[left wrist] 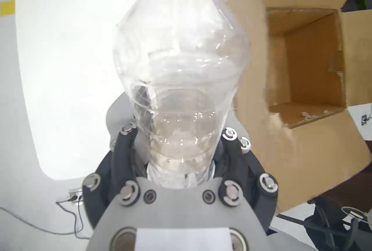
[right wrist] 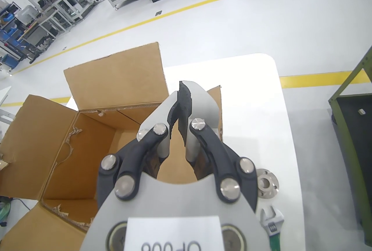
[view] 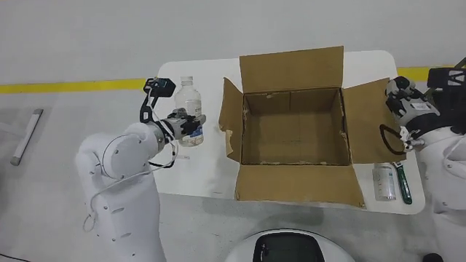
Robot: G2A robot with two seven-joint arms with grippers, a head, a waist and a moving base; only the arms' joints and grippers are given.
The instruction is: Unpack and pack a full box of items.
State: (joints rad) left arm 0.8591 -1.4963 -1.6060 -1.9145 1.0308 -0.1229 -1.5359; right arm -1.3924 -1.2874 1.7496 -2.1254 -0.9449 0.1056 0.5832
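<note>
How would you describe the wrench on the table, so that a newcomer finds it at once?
Start from the open cardboard box on the white table. Past its flap on the robot's right lie a few small items. The wrench is the only one with a green handle.

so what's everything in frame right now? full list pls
table: 1, white, under everything
cardboard box: 1, brown, mid-table, all four flaps open, nothing visible inside
bottle: 1, clear plastic, held off the box's left flap
wrench: 1, green handle, near right corner of the table
clear container: 1, transparent, lying next to the wrench
flange: 1, silver metal, on the table close to the wrench's head
left claw: 1, black fingers, shut on the bottle's base end
right claw: 1, black and silver, shut and empty, over the box's right side
</note>
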